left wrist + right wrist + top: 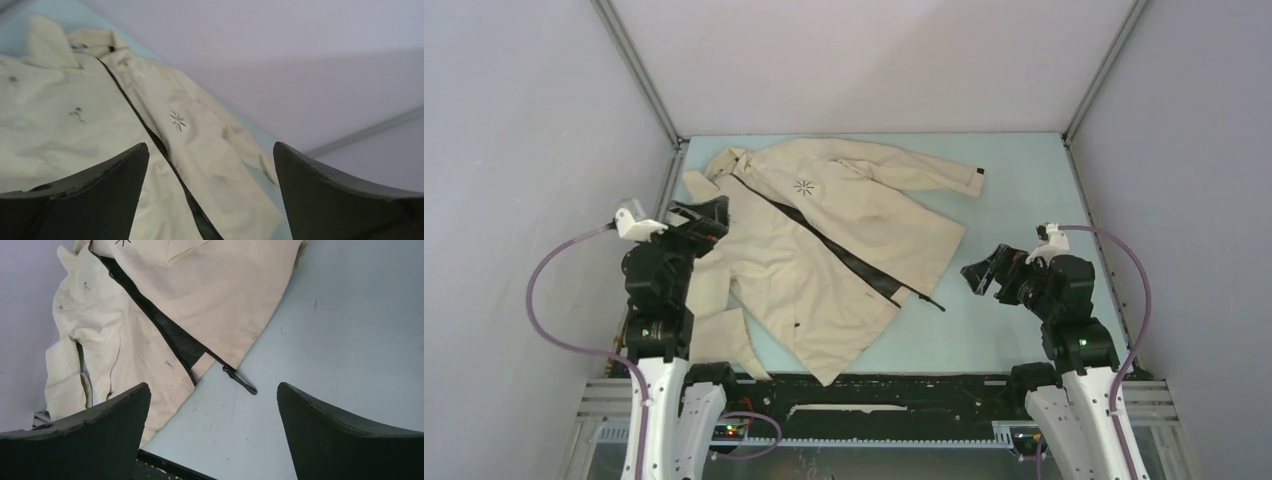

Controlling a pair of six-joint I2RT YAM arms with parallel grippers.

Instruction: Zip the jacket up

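Observation:
The beige jacket (824, 250) lies flat and spread on the light blue table, collar at the far left, hem toward the near right. Its dark zipper (844, 250) runs diagonally and gapes open in its lower part. The black zipper pull (240, 380) lies on the table just past the hem. The starburst logo (804, 186) shows on the chest. My left gripper (699, 215) is open and empty above the jacket's left side, with the zipper between its fingers in the left wrist view (210, 150). My right gripper (982, 272) is open and empty over bare table right of the hem, also shown in the right wrist view (214, 387).
Grey walls close in the table (1024, 200) on the left, right and far sides. A black rail (884, 385) runs along the near edge. One sleeve (924, 170) stretches to the far right; the other (719, 335) lies folded by the left arm's base.

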